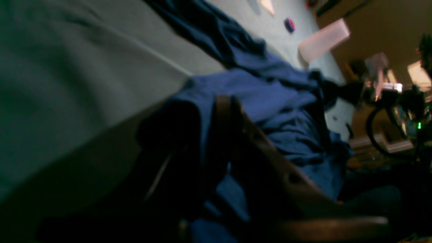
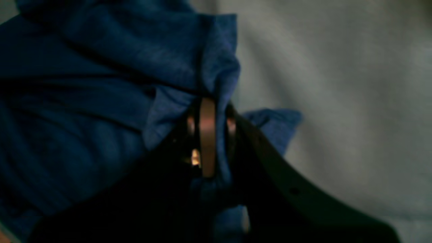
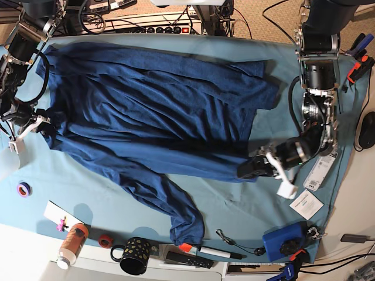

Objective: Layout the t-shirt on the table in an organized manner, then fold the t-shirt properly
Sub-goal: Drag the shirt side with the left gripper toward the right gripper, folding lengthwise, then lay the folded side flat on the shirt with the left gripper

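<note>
- the right gripper [image 3: 42, 124] is seen at the base view's left, clamped on the t-shirt [image 3: 152, 111] at its left edge; in its wrist view a fold of blue cloth is pinched between the narrow jaws.
- the t-shirt is spread across the middle of the table [image 3: 234, 202], wide but wrinkled, with one sleeve trailing from its lower side toward the near edge.
- the left gripper [image 3: 253, 168] is seen at the t-shirt's lower right corner, closed on the hem there; its wrist view shows cloth caught between the fingers [image 1: 222, 114].
- the step is judged to be the laying out: the two held ends should be drawn apart evenly and kept low, so that the wrinkles are pulled flat and the body is not dragged off the table.
- tension is best kept equal on both sides; a hard tug on one end would likely skew the shirt.
- the trailing sleeve is likely to need straightening before any fold is made.
- the table is covered in teal cloth; below the t-shirt, along the near edge, a tape roll [image 3: 24, 189], a bottle [image 3: 70, 244], a mug [image 3: 133, 256], a marker [image 3: 214, 252] and a blue box [image 3: 280, 243] are laid.
- above the t-shirt, cables and a power strip [image 3: 158, 26] are seen past the far edge.
</note>
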Action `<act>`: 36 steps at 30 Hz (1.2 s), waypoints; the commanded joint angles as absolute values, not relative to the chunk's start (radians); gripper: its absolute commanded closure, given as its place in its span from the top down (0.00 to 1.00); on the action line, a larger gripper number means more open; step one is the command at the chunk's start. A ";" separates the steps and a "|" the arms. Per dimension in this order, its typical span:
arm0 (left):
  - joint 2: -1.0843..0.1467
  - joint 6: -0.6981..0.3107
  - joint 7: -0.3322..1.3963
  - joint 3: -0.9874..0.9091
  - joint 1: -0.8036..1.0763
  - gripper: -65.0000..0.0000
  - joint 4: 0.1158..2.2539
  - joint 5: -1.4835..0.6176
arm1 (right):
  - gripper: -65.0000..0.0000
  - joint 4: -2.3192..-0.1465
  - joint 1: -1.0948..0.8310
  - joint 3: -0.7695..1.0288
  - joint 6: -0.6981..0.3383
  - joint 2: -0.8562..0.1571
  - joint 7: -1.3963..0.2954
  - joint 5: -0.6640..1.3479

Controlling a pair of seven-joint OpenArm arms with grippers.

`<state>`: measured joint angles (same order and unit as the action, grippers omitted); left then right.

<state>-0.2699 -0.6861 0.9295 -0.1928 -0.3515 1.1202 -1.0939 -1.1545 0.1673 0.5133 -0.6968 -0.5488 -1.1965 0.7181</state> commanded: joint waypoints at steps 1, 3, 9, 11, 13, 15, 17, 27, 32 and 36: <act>-0.289 -0.698 0.923 -0.217 -0.368 0.00 1.139 -1.147 | 0.00 -1.174 0.182 0.519 -0.698 -0.579 -1.164 0.723; -0.296 -0.698 0.956 -0.235 -0.356 0.00 1.140 -1.184 | 0.00 -1.174 0.177 0.519 -0.698 -0.579 -1.159 0.714; -0.300 -0.698 0.982 -0.236 -0.315 0.00 1.140 -1.225 | 0.00 -1.174 0.177 0.519 -0.698 -0.579 -1.171 0.717; -0.299 -0.698 1.006 -0.236 -0.301 0.00 1.140 -1.242 | 0.00 -1.174 0.177 0.519 -0.698 -0.579 -1.175 0.717; -0.300 -0.698 1.032 -0.236 -0.286 0.00 1.144 -1.274 | 0.00 -1.174 0.177 0.519 -0.698 -0.579 -1.183 0.717; -0.299 -0.698 1.044 -0.236 -0.270 0.00 1.154 -1.288 | 0.00 -1.174 0.177 0.519 -0.698 -0.579 -1.197 0.718; -0.300 -0.698 1.048 -0.236 -0.257 0.00 1.166 -1.287 | 0.00 -1.174 0.177 0.519 -0.698 -0.579 -1.216 0.717; -0.319 -0.698 1.035 -0.241 -0.249 0.00 1.179 -1.252 | 0.00 -1.174 0.177 0.519 -0.698 -0.582 -1.191 0.617; -0.316 -0.698 1.021 -0.255 -0.249 0.00 1.179 -1.223 | 0.00 -1.174 0.177 0.519 -0.698 -0.582 -1.181 0.616; -0.316 -0.698 1.027 -0.275 -0.249 0.00 1.179 -1.223 | 0.00 -1.174 0.177 0.519 -0.698 -0.582 -1.177 0.616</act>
